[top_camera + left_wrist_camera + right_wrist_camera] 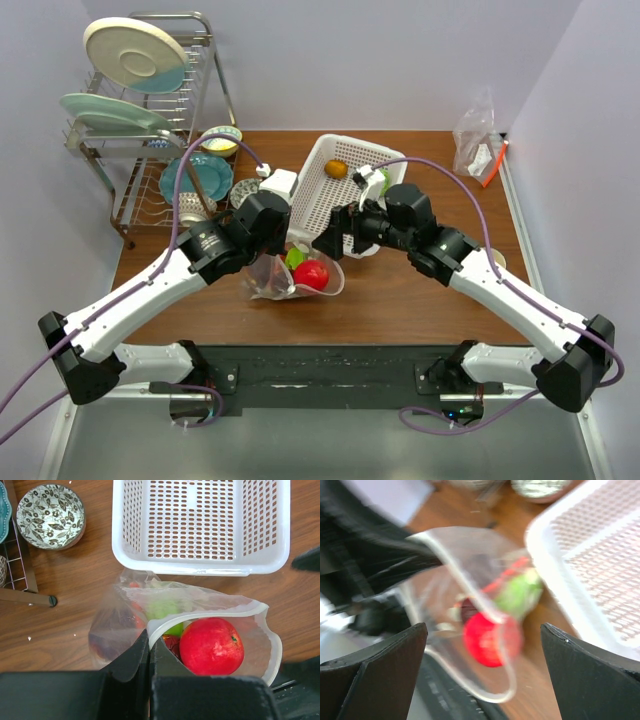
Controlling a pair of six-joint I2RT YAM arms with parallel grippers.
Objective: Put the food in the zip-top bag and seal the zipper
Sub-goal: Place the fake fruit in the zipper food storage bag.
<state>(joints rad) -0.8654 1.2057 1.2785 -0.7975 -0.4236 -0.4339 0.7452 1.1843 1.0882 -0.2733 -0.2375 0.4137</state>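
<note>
Top view: the zip-top bag, red apple inside, sat before the white basket; left wrist: your left gripper pinched its rim, propping the mouth open; right wrist: your right gripper gaped empty, clear for loading.

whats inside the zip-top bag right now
Inside the zip-top bag: a red apple, a green piece behind it and a dark piece beside it. The left claw pinching the rim, and crumpled plastic, cover the rest, so a full count isn't possible.

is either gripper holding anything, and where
The left gripper pinches the zip-top bag by its zipper strip at the mouth; the right gripper is open, holding nothing.
</note>
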